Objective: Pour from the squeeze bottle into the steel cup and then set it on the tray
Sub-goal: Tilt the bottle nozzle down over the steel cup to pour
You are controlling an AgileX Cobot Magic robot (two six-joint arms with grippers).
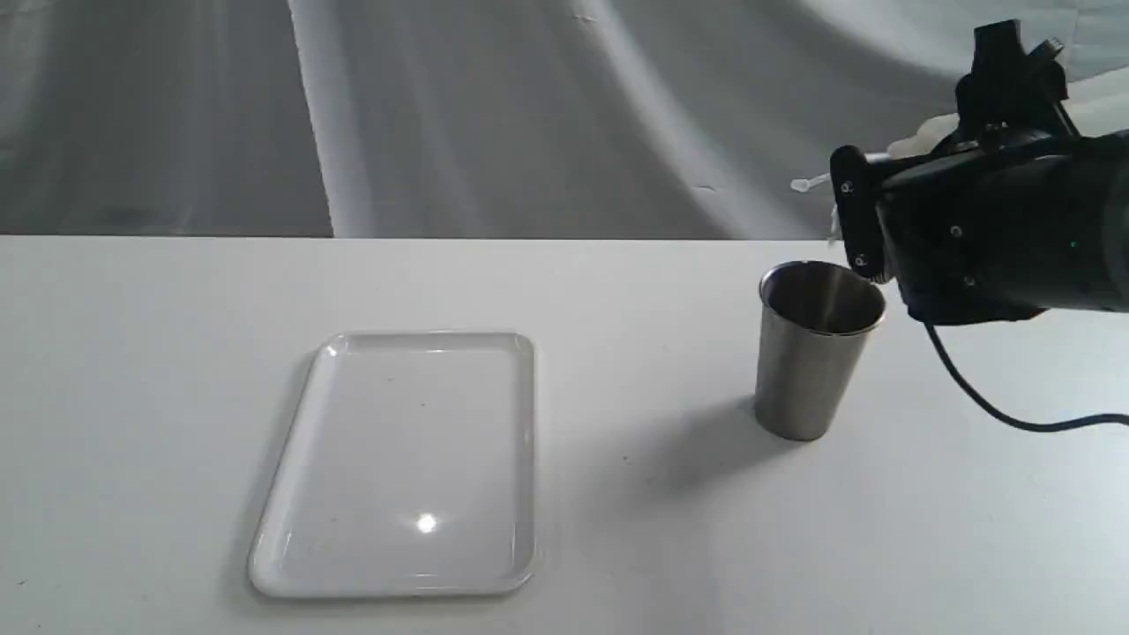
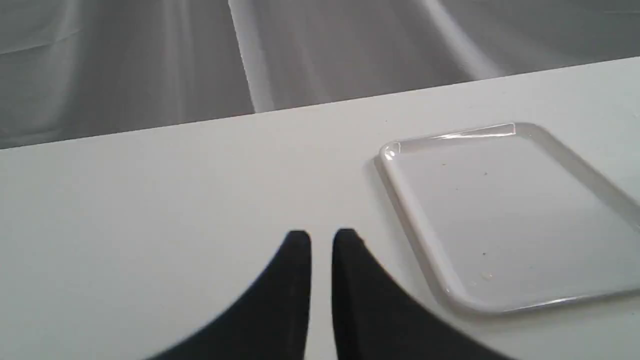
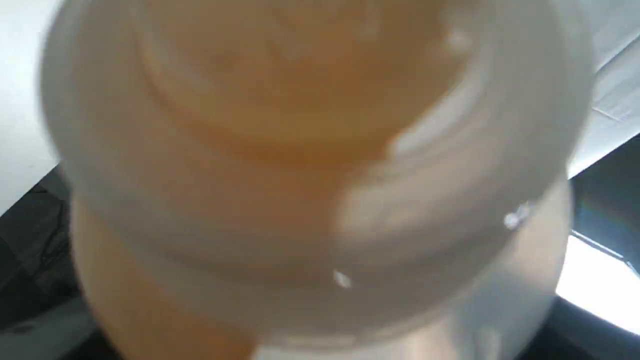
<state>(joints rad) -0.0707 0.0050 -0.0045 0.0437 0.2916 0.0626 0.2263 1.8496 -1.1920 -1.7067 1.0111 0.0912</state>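
The steel cup [image 1: 816, 362] stands upright on the white table, right of the middle. Just above and behind its rim, my right gripper [image 1: 857, 216] is shut on the squeeze bottle [image 1: 922, 137], which lies tilted toward the cup and is mostly hidden by the arm; its thin cap strap [image 1: 804, 184] sticks out to the left. The bottle [image 3: 320, 165] fills the right wrist view, with amber liquid showing inside. The white tray [image 1: 406, 459] lies flat to the left of the cup and holds nothing. My left gripper [image 2: 322, 240] hovers over bare table beside the tray [image 2: 500, 210], its fingers nearly together.
A black cable [image 1: 988, 401] trails from the right arm off to the right of the cup. A grey draped cloth [image 1: 529, 115] hangs behind the table's far edge. The left arm is out of the exterior view.
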